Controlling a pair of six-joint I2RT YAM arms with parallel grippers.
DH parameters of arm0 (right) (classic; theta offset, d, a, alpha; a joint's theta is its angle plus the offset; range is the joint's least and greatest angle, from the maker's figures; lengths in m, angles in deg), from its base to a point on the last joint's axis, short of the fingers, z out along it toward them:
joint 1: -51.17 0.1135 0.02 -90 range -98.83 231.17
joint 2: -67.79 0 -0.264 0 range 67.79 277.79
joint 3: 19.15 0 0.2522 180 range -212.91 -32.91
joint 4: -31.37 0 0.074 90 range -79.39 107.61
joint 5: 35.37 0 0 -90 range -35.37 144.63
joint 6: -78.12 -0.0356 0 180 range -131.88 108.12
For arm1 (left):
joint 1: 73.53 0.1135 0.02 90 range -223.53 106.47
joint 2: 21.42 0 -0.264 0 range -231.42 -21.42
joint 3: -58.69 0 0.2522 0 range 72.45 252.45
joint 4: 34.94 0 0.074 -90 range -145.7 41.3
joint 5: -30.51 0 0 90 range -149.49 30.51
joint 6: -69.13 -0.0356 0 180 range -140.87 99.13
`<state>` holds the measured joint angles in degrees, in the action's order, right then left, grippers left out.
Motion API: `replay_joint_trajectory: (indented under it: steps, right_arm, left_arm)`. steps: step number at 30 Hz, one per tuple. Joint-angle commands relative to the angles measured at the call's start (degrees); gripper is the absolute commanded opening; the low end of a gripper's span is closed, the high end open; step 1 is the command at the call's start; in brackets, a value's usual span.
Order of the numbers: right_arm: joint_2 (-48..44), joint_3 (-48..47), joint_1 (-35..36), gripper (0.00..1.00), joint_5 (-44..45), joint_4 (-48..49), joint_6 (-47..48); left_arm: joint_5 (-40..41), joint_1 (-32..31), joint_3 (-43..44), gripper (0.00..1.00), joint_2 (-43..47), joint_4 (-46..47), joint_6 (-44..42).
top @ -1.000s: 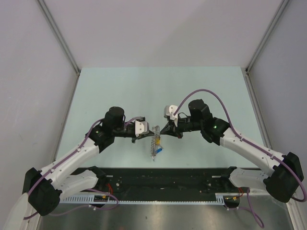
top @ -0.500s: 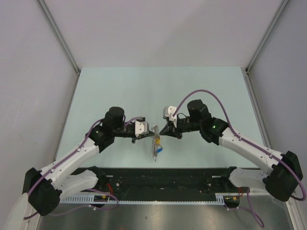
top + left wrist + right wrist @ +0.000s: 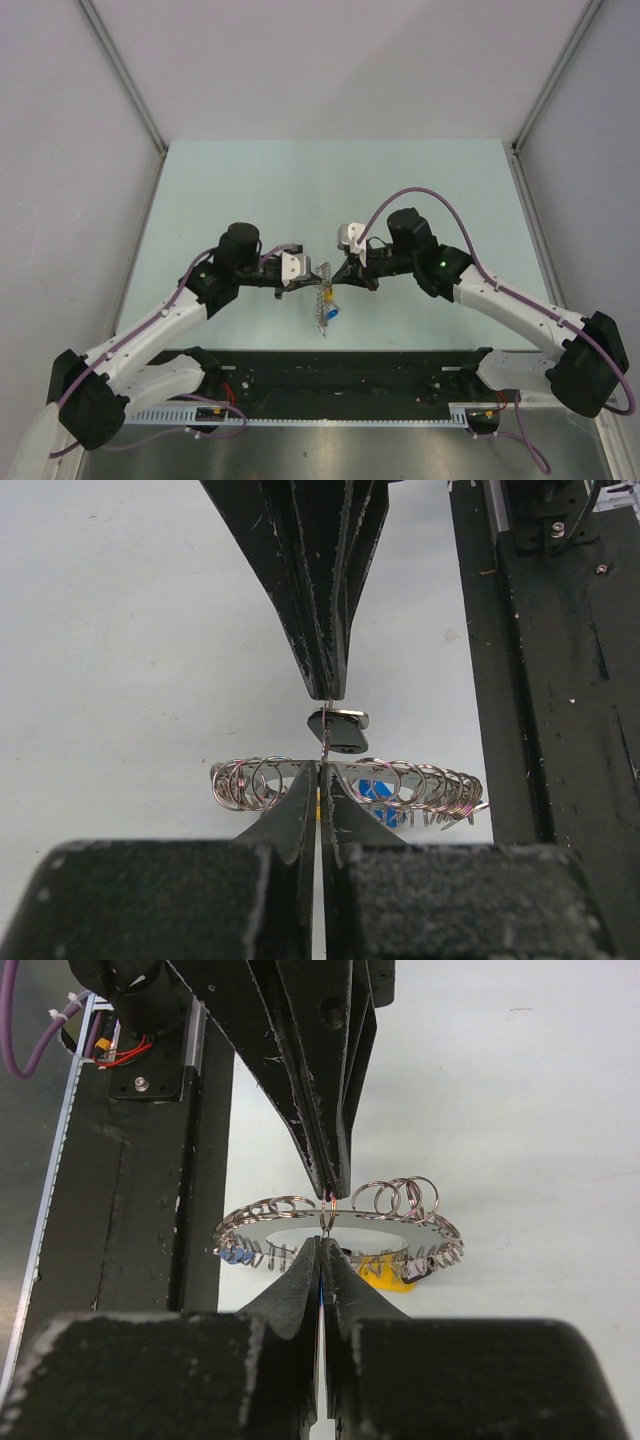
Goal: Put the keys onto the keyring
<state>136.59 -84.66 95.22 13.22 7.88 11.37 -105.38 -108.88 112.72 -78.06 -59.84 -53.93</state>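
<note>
The keyring (image 3: 322, 300) is a flat grey ring hung with several small wire loops, held off the table between both arms. In the left wrist view my left gripper (image 3: 321, 768) is shut on the keyring (image 3: 262, 776) at a small loop on its rim. My right gripper (image 3: 324, 1247) is shut on a small wire loop at the ring's rim. From the left wrist a key (image 3: 340, 730) with a dark head shows just below the right gripper's fingertips (image 3: 328, 685). Blue (image 3: 378, 788), yellow (image 3: 387, 1276) and black (image 3: 421, 1268) keys hang on the ring.
The black base rail (image 3: 350, 370) runs along the near table edge, close under the ring. It fills the right side of the left wrist view (image 3: 560, 680) and the left side of the right wrist view (image 3: 130, 1180). The pale table (image 3: 330, 190) lies beyond.
My right arm has crept slightly left toward the ring. The left arm and the keyring have stayed put.
</note>
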Motion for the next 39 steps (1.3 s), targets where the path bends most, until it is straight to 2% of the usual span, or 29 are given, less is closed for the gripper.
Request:
replay_joint_trajectory:
  steps: [1,39]
  right_arm:
    - [0.1,-1.0,0.2,0.0,-1.4,0.7,1.1]
    - [-2.0,-1.3,1.1,0.0,0.1,-1.2,1.1]
  left_arm:
    - [-3.4,-0.2,0.6,0.0,0.2,1.5,-1.9]
    - [-3.6,-0.2,0.6,0.0,0.1,1.1,-2.3]
